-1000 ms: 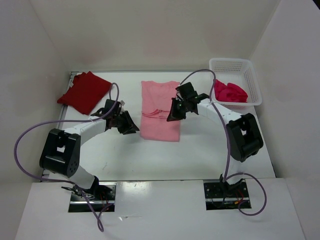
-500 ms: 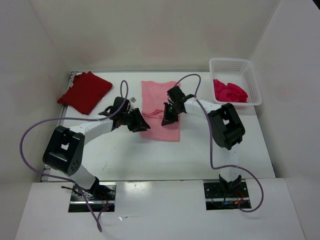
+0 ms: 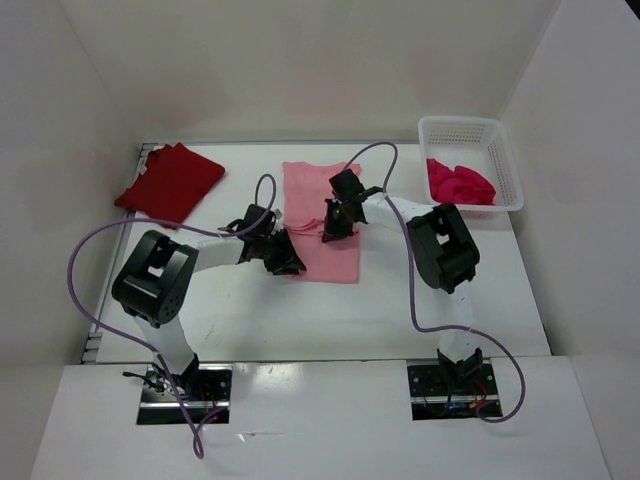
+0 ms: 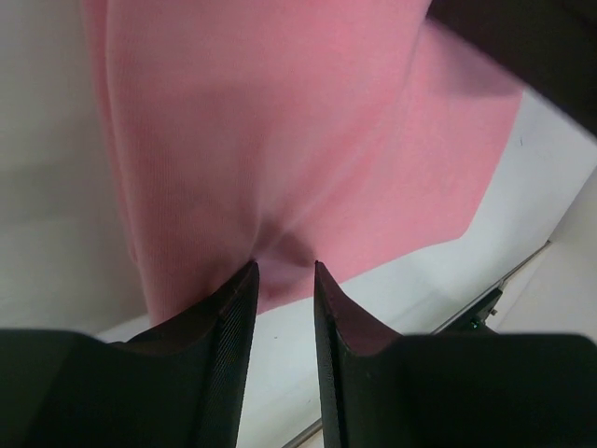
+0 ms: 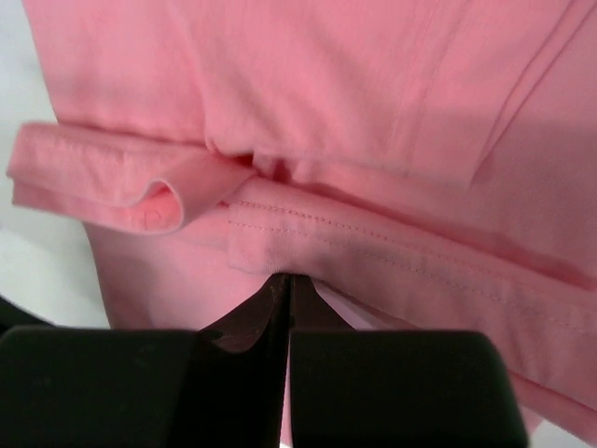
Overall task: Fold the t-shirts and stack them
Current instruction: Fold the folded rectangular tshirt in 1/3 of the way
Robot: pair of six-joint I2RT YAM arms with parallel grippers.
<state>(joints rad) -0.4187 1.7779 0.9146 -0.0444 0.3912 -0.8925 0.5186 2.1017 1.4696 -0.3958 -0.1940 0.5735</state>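
The light pink t-shirt (image 3: 322, 195) lies partly folded in the middle of the table. My left gripper (image 3: 290, 264) is at its near left edge. In the left wrist view the gripper (image 4: 284, 269) has its jaws narrowly apart, and its tips press on a puckered bit of the pink cloth (image 4: 280, 121). My right gripper (image 3: 334, 226) is over the shirt's middle. In the right wrist view it (image 5: 287, 278) is shut, with its tips touching a stitched hem fold of the shirt (image 5: 373, 112). The dark red t-shirt (image 3: 170, 184) lies folded at the far left. The crimson-magenta t-shirt (image 3: 460, 183) lies crumpled in the basket.
A white mesh basket (image 3: 505, 160) stands at the far right corner. White walls enclose the table on three sides. Purple cables loop from both arms above the table. The arm bases are bolted at the near edge.
Both grippers have moved inward onto the pink shirt: the left from the bare table to its near left edge, the right from above it down to its middle.
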